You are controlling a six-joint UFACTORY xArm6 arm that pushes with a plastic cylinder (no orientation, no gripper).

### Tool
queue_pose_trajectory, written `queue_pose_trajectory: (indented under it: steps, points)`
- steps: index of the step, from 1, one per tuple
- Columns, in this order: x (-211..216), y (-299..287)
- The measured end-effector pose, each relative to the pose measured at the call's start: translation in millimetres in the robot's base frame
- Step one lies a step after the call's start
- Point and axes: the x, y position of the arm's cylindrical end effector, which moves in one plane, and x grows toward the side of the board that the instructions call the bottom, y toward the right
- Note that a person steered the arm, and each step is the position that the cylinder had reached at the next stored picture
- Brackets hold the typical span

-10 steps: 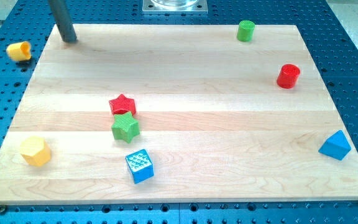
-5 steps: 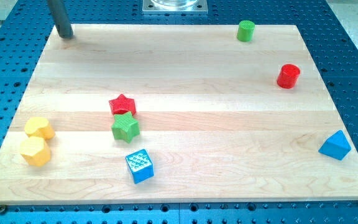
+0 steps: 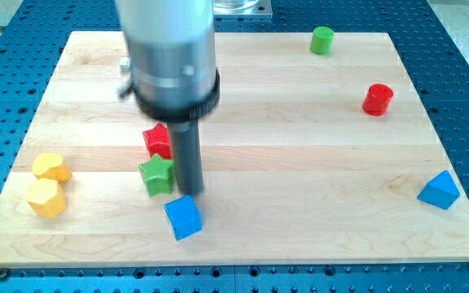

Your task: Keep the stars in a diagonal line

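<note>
Now the green star [image 3: 156, 173] sits left of centre on the table [image 3: 300, 203], nearer the bottom edge, nudged a touch left since a moment ago; the red star [image 3: 158, 140] stands just above it, partly hidden by the rod. My tip [image 3: 189, 194] has swung in from the top-left corner and rests right beside the green star's right side, above the blue cube [image 3: 183, 217]. No pincer here, just a rod. The stars look stacked, hardly diagonal yet.
</note>
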Motion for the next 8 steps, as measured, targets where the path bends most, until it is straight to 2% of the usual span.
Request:
queue_pose_trajectory:
  steps: [1,2,4,5,6,7,8]
  points:
    - [51.5,36.2]
    - [51.0,72.8]
    - [-33.3,7.4]
    - [-33.8,-66.2]
    - [-64.4,-96.7]
    - [-109.5,-95.7]
    - [-120.7,-68.0]
